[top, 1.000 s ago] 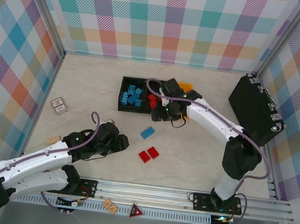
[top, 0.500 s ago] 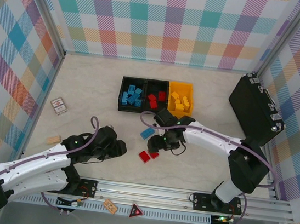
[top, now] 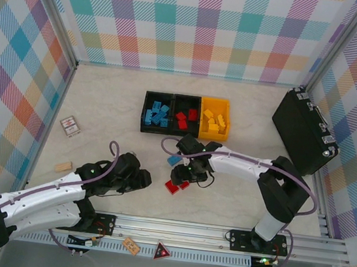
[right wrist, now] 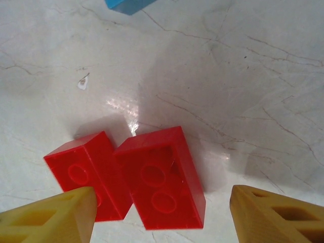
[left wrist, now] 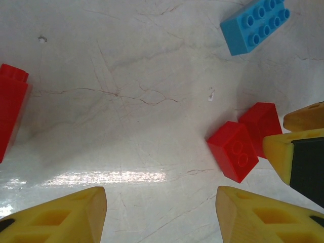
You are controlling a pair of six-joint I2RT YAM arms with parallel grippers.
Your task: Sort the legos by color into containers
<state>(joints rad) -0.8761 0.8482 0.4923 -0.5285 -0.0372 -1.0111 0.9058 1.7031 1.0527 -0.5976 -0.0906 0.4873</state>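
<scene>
Three joined containers (top: 174,97) stand at the back: one black holding blue legos (top: 156,114), one black holding red ones (top: 185,118), one yellow-orange (top: 214,120) holding yellow ones. Two red bricks (top: 173,186) lie side by side on the table, with a blue brick (top: 173,160) just behind them. My right gripper (top: 189,174) hovers open over the red pair; the right red brick (right wrist: 164,177) lies between its fingertips (right wrist: 273,212), and the other red brick (right wrist: 83,172) is by the left tip. My left gripper (top: 138,177) is open and holds nothing, left of the same red bricks (left wrist: 234,151).
A large black hard case (top: 304,130) lies at the right wall. A small card (top: 69,126) and a tan wooden block (top: 63,166) sit at the left. Another red piece (left wrist: 11,111) shows at the left edge of the left wrist view. Plaid walls enclose the table.
My right gripper left the middle bin, swung toward the near side and came down open over the two red bricks. The left arm barely shifted.
</scene>
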